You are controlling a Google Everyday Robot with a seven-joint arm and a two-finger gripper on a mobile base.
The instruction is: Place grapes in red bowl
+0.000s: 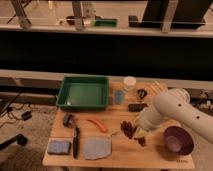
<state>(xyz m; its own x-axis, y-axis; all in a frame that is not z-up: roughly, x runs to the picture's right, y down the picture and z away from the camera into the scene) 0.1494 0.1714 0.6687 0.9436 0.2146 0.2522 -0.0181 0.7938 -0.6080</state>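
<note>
The grapes, a dark reddish-purple bunch, hang at the tip of my gripper over the front middle of the wooden table. The gripper is shut on the bunch and holds it well above the tabletop. My white arm reaches in from the right. The red bowl is hidden, probably behind the arm's upper part at the back right. The larger dark purple bowl stands at the front right, just right of the gripper.
A green tray sits at the back left. A white cup, a blue object and a black object stand behind the gripper. An orange tool, a black brush, a blue sponge and a grey cloth lie front left.
</note>
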